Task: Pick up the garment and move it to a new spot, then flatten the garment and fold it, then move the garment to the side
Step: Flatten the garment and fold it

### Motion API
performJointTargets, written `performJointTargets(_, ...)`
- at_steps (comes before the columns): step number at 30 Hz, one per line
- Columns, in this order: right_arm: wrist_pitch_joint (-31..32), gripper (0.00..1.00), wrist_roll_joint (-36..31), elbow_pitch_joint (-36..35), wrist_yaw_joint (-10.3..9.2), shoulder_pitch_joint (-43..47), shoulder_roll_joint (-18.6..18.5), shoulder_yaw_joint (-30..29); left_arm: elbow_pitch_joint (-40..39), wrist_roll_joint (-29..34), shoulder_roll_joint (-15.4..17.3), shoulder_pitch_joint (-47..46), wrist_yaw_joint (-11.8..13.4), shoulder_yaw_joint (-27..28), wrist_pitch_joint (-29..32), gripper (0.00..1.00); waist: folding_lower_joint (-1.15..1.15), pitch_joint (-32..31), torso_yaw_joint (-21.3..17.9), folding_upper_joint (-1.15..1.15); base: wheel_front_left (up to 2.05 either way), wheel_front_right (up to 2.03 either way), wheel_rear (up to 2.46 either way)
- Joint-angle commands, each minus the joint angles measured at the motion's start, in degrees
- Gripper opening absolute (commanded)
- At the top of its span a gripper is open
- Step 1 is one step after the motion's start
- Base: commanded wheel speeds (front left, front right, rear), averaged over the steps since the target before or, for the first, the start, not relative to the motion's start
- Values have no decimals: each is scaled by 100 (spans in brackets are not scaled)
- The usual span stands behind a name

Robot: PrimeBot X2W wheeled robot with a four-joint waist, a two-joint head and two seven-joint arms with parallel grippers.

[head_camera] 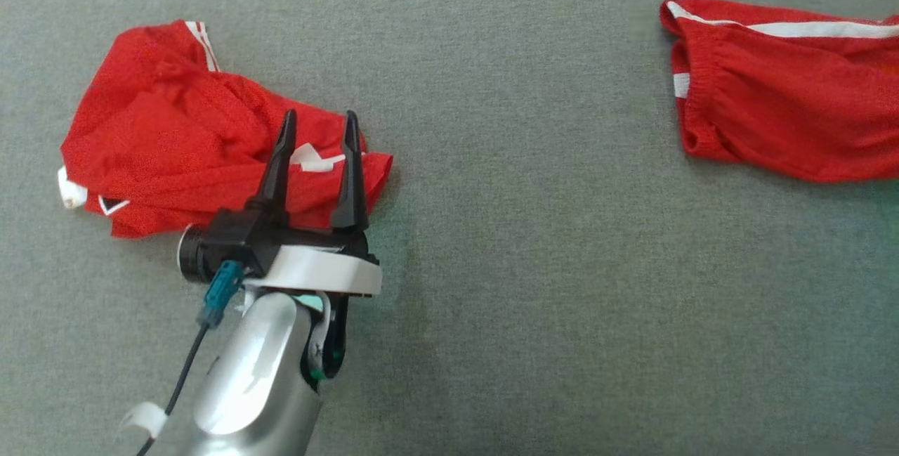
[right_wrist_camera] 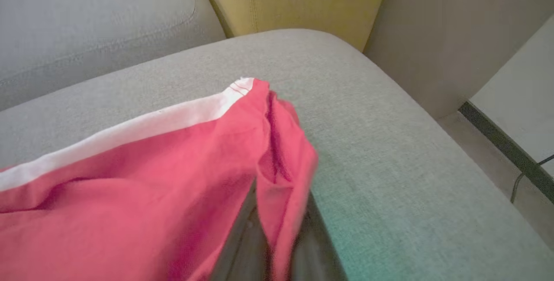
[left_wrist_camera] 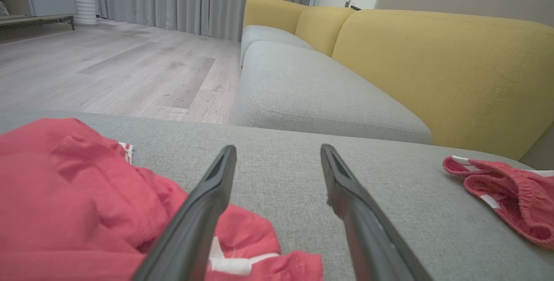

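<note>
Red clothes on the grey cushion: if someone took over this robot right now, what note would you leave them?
Left gripper: open, holding nothing, fingers over the right edge of the crumpled red garment.
Right gripper: shut on a fold of the red shorts, white-striped, at the right of the grey cushion.
Done: shorts gripped.
Left: move them to a new spot, flatten, fold, set aside. Neither piece is folded yet.

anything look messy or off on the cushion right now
The crumpled red garment lies in a bunched heap under the open left gripper, and the striped red garment at the right is rumpled, pinched in the shut jaws of the right gripper.
</note>
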Motion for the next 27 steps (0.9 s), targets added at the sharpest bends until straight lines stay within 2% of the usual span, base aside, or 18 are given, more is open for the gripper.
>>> performJointTargets(1,-79,0,-37,-129,-10,59,-184,37,-146,41,47,35,-36,202,-53,100,0,-10,-6,0,0,0,0)
performJointTargets(8,-581,0,-198,98,-10,-56,18,-269,-105,94,47,105,-83,247,-53,100,0,-95,-11,0,0,0,0)
performJointTargets(13,-905,0,-129,-108,-10,-97,280,-142,-46,125,47,165,-105,266,-53,100,0,-212,4,0,0,0,0)
performJointTargets(20,-1151,0,561,-987,-10,144,625,569,24,155,47,268,-122,305,-53,100,0,-466,32,0,0,0,0)
performJointTargets(27,-1205,0,1530,-2181,-10,582,717,1709,71,165,47,402,-145,333,-53,100,0,-699,97,0,0,0,0)
